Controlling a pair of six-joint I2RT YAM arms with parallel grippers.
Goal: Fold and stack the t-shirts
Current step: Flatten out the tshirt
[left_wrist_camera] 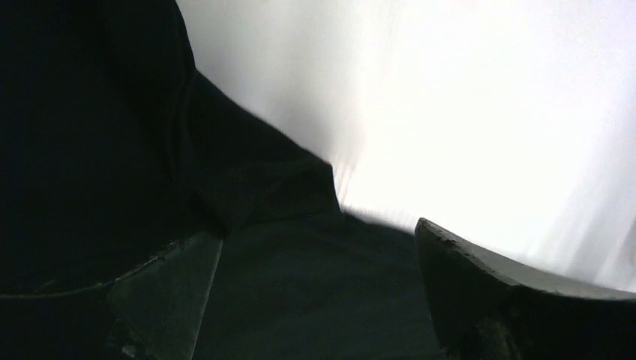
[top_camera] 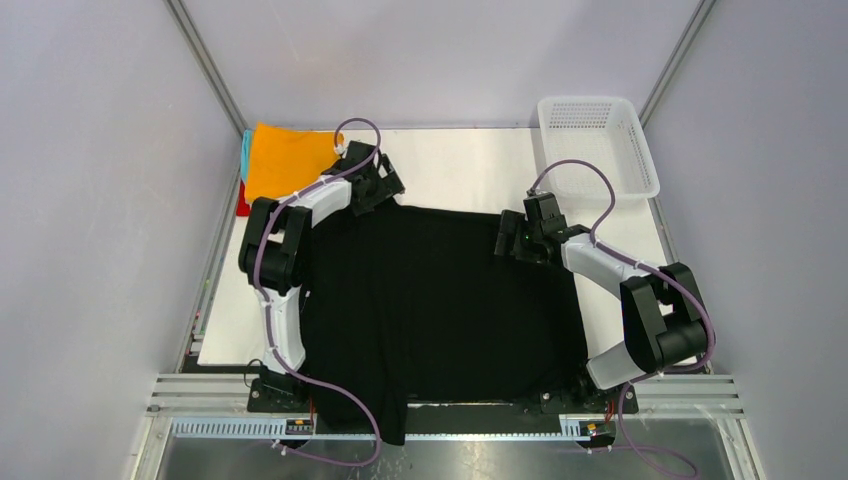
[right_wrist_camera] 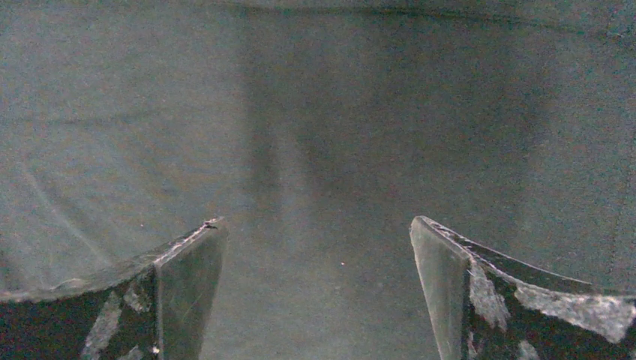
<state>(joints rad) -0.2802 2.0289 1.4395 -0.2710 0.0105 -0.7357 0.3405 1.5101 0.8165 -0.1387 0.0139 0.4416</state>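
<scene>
A large black t-shirt [top_camera: 440, 300] lies spread over the middle of the table, its near edge hanging over the front. My left gripper [top_camera: 385, 192] is open at the shirt's far left corner; in the left wrist view the black cloth [left_wrist_camera: 300, 255] lies between the spread fingers. My right gripper [top_camera: 510, 240] is open above the shirt's far right part; the right wrist view shows flat dark cloth [right_wrist_camera: 315, 150] filling the frame. A folded orange shirt [top_camera: 285, 160] lies at the far left, with teal [top_camera: 246, 150] and red [top_camera: 242, 206] edges showing under it.
A white mesh basket [top_camera: 597, 140] stands at the far right corner. Bare white table [top_camera: 460, 165] shows behind the black shirt and along its left side. Grey walls and frame posts close the sides.
</scene>
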